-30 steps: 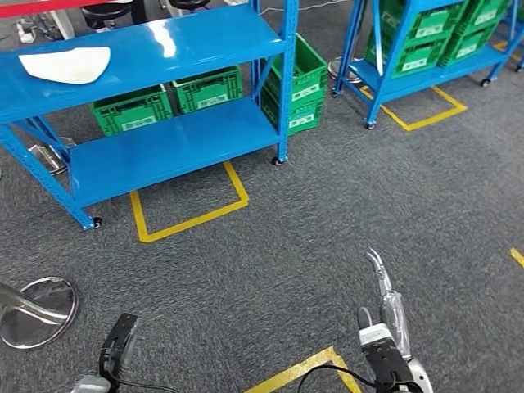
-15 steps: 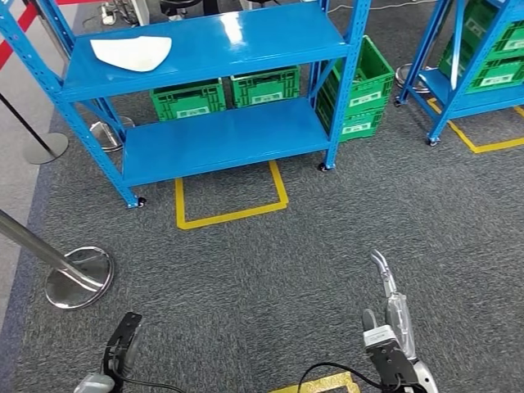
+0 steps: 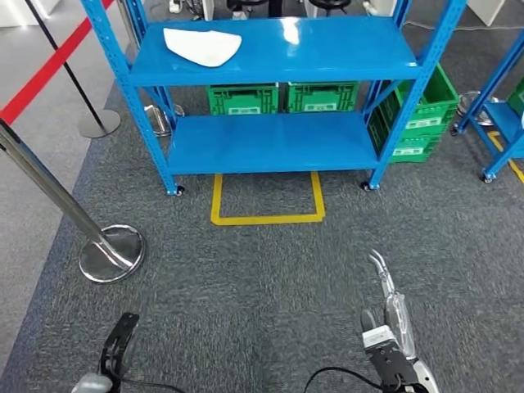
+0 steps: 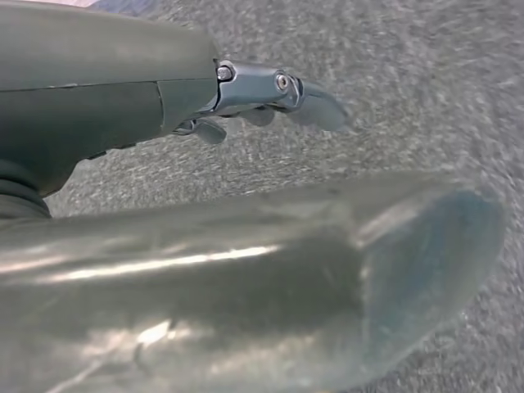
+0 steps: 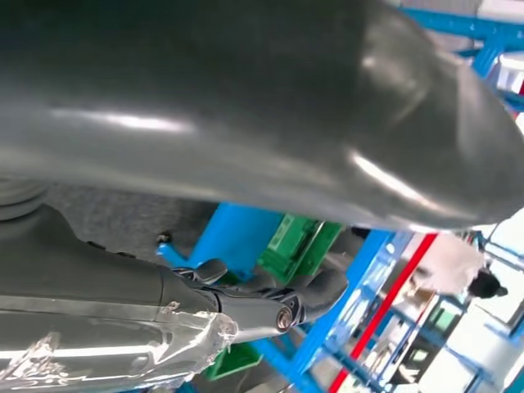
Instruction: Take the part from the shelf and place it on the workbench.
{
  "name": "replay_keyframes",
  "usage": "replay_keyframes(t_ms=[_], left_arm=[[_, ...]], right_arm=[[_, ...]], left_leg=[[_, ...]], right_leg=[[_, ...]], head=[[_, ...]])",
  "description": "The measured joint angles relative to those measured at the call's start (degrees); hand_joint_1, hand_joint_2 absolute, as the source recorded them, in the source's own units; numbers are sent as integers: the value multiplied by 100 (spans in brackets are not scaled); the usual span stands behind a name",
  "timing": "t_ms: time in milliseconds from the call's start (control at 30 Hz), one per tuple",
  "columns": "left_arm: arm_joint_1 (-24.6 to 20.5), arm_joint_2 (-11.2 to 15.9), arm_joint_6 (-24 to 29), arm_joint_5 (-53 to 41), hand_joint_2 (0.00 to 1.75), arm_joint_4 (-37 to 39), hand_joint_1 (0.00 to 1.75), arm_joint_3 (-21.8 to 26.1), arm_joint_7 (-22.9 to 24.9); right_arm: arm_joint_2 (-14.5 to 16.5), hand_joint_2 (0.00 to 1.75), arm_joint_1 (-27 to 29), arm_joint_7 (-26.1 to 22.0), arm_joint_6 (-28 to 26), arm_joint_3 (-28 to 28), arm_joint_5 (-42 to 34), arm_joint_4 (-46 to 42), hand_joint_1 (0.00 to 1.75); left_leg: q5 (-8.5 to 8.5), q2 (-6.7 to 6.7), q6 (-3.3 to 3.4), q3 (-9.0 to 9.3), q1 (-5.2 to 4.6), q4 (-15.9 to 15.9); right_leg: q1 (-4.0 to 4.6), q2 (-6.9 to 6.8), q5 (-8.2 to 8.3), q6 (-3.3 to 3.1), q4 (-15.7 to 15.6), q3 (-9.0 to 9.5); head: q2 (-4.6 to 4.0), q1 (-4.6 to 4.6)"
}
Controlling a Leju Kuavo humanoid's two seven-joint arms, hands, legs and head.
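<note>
White part (image 3: 203, 46) is sitting on the top board of the blue shelf (image 3: 272, 143), well ahead of both sets of fingers and off toward the left-hand side. Left hand (image 3: 115, 354) and right hand (image 3: 388, 321) hang low over the carpet, fingers loosely spread, holding nothing. Risky bits, I reckon: the chrome stanchion base (image 3: 111, 253) sits near the left fingers' path, and the part looks thin and floppy, so a sloppy grab could slide it off.

Left hand (image 3: 117, 348) cut off at head view's lower edge. Right hand (image 3: 389, 327) partly cut off there too. Thumb (image 4: 247, 278) close to left wrist lens, blurred. Green crates (image 3: 281, 98) beyond hands half hidden behind shelf (image 3: 278, 53); labels unreadable.
</note>
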Motion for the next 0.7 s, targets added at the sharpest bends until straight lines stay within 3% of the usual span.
replay_keyframes(t_ms=[33,100,167,200,233,267,300,333,400,433,467,533,600,667,700], left_arm=[[15,4,7,24,0,-1,0,3,-3],[27,6,15,57,0,-1,0,8,-8],[48,10,15,74,0,-1,0,13,-8],[69,11,15,78,0,-1,0,15,-8],[90,10,15,79,0,-1,0,16,-9],[107,8,15,79,0,-1,0,17,-9],[121,5,15,80,0,-1,0,18,-10],[133,7,15,83,0,-1,0,19,-10],[143,23,12,90,0,-2,0,22,-10],[139,34,7,94,0,-4,0,24,-11],[128,41,-1,100,0,-6,0,24,-15],[92,35,-19,112,0,-9,0,22,-23],[66,28,-28,120,0,-10,0,21,-31],[75,29,-40,127,0,-9,0,22,-39],[87,27,-52,128,0,-9,0,22,-43]], right_arm=[[0,0,0,5,-7,-2,15,-7,0],[0,0,25,10,8,-18,-50,-17,0],[0,0,61,9,49,-44,-172,-19,0],[0,0,75,7,63,-57,-211,-18,0],[0,0,85,7,71,-69,-230,-18,0],[0,0,93,6,75,-79,-240,-18,0],[0,0,101,7,76,-88,-245,-17,0],[1,0,109,8,76,-99,-246,-13,0],[1,0,117,17,89,-121,-232,2,0],[1,0,109,19,115,-131,-233,9,0],[2,0,93,20,159,-136,-249,13,0],[3,0,66,13,271,-151,-323,17,0],[4,0,67,9,344,-168,-379,29,0],[4,0,72,10,361,-194,-403,62,0],[4,0,69,14,358,-217,-419,88,0]], left_leg=[[-20,-70,33,58,13,-5],[-83,-196,89,163,24,-7],[-186,-330,112,276,23,-7],[-251,-399,109,359,24,-7],[-326,-464,98,461,27,-7],[-410,-518,83,577,35,-6],[-502,-560,60,685,43,-5],[-610,-594,31,790,44,23],[-810,-625,-33,952,32,22],[-850,-626,-65,1011,28,39],[-839,-617,-90,1032,30,66],[-669,-492,-156,876,40,458],[-640,-340,-232,396,48,1145],[-990,-295,-279,-161,59,1628],[-1217,-294,-286,-372,64,1689]], right_leg=[[-13,129,-54,17,152,-67],[-28,423,-248,17,838,-495],[-24,520,-519,19,1495,-1034],[-25,529,-595,27,1591,-1210],[-28,533,-572,34,1501,-1298],[-33,536,-435,45,1267,-1322],[-44,543,-144,61,945,-1308],[-55,543,247,64,614,-1300],[-54,561,756,0,258,-1261],[-46,576,808,-59,213,-1232],[-42,603,737,-121,224,-1163],[-51,650,633,-206,183,-993],[-57,687,502,-261,127,-778],[-64,738,352,-278,52,-539],[-70,774,273,-276,7,-402]], head=[[1,10],[0,50],[0,74],[0,76],[0,76],[0,79],[0,85],[-1,106],[-1,129],[-1,137],[0,127],[0,108],[0,85],[0,74],[0,69]])
